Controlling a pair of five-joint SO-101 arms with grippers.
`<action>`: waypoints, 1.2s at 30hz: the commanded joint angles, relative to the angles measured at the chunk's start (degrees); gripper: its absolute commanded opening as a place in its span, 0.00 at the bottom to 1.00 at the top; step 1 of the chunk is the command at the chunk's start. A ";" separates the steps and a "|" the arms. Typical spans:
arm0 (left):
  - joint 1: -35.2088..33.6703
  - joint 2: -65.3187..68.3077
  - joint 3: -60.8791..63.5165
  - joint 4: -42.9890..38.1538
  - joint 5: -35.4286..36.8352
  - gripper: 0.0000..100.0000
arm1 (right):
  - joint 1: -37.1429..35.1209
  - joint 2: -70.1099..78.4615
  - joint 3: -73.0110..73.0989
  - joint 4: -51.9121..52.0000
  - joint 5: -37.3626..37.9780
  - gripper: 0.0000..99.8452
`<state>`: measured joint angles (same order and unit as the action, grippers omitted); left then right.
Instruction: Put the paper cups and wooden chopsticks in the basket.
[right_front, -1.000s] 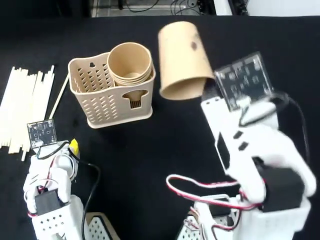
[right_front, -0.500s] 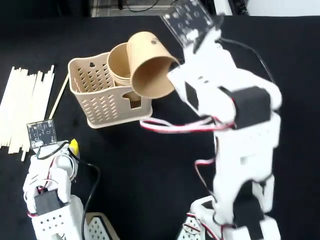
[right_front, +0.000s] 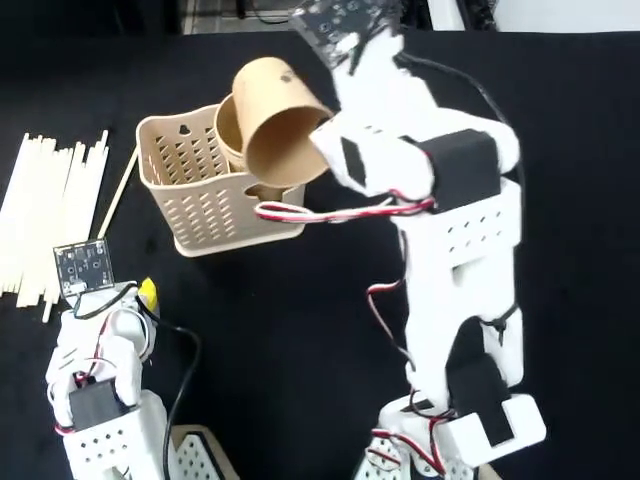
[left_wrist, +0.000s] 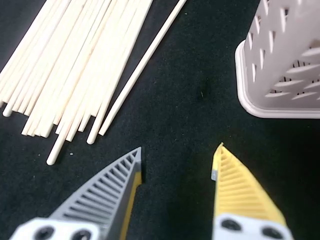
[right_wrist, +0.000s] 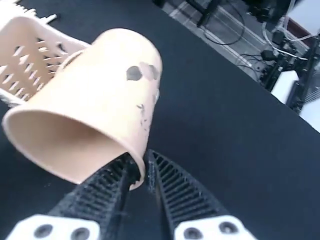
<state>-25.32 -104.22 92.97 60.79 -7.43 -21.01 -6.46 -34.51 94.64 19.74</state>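
the right gripper (right_wrist: 141, 167) is clenched on the rim of a cup (right_wrist: 95, 112), holding it tipped on its side over the basket (right_front: 200, 205). it seems to hang just above the stacked cups (right_front: 226, 122) inside, though i can't tell if they touch. the left gripper (left_wrist: 177, 155) sits spread apart, low over the table (left_wrist: 185, 95) between the basket and the chopsticks (left_wrist: 75, 60), which lie loose.
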 joint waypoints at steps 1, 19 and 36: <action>0.48 -0.26 -0.22 -0.79 -0.26 0.23 | -2.37 0.31 -4.00 0.00 -2.37 0.01; 0.48 -0.26 -0.22 -0.79 -0.26 0.23 | -2.29 0.31 -4.00 -1.49 -7.03 0.02; 0.48 -0.26 -0.22 -0.79 -0.26 0.23 | -2.64 0.92 -3.12 -15.56 -7.03 0.21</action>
<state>-25.32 -104.22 92.97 60.79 -7.43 -22.59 -5.93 -34.51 82.59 13.14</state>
